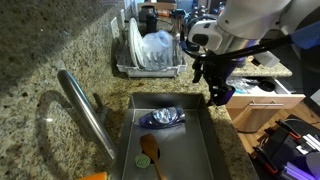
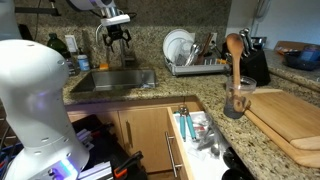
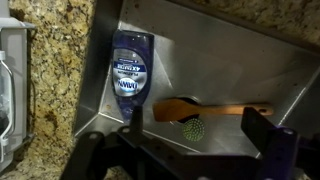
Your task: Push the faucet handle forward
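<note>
Okay, faucet spout (image 1: 82, 108) sits on the granite worktop (image 1: 40, 60) at left, with the faucet handle (image 1: 97, 99) a short stick just beside it, sink-side. Sink (image 1: 212, 140) holds a blue soap bottle (image 1: 162, 117) and a wooden spatula (image 1: 150, 150). Claw (image 1: 218, 97) hangs over the sink's right side, well apart from the handle. Wrist view: fingers (image 3: 265, 130) spread wide, empty.

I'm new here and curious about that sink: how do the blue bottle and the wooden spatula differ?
The blue bottle is broad and labelled; the wooden spatula is slim. The bottle lies across the sink, the spatula along it. Both lie flat on the sink floor.
</note>
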Robot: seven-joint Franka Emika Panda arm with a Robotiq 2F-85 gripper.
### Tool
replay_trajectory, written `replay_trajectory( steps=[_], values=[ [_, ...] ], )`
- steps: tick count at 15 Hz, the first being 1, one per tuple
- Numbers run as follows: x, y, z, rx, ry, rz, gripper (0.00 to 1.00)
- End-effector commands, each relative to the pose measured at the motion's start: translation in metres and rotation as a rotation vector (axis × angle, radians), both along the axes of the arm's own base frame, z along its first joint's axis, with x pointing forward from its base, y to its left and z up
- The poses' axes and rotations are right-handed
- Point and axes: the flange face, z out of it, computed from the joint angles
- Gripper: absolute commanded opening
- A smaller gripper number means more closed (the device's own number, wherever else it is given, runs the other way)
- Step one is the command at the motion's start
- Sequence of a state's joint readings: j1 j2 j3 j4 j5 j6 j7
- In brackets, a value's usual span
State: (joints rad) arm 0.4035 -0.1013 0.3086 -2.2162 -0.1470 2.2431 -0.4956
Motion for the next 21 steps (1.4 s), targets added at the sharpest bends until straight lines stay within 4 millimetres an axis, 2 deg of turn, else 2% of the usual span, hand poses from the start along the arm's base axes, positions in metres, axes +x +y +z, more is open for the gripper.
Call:
replay_trajectory(
  steps=[1, 3, 6, 10, 11, 13, 15, 17, 21],
  values=[
    [0.031, -0.003, -0.003, 0.077, 0.045, -0.035, 1.00],
    [0.065, 0.006, -0.010, 0.182, 0.115, -0.008, 1.00],
    [0.103, 0.030, -0.026, 0.284, 0.244, 0.019, 1.00],
    [0.145, 0.063, -0.055, 0.313, 0.230, -0.054, 1.00],
    [0.125, 0.048, -0.046, 0.294, 0.224, -0.029, 1.00],
    [0.132, 0.055, -0.058, 0.298, 0.239, -0.034, 1.00],
    [0.129, 0.053, -0.056, 0.278, 0.190, -0.038, 1.00],
    [0.146, 0.061, -0.061, 0.338, 0.116, -0.025, 1.00],
    [0.171, 0.096, -0.072, 0.489, 0.047, 0.033, 1.00]
  ],
)
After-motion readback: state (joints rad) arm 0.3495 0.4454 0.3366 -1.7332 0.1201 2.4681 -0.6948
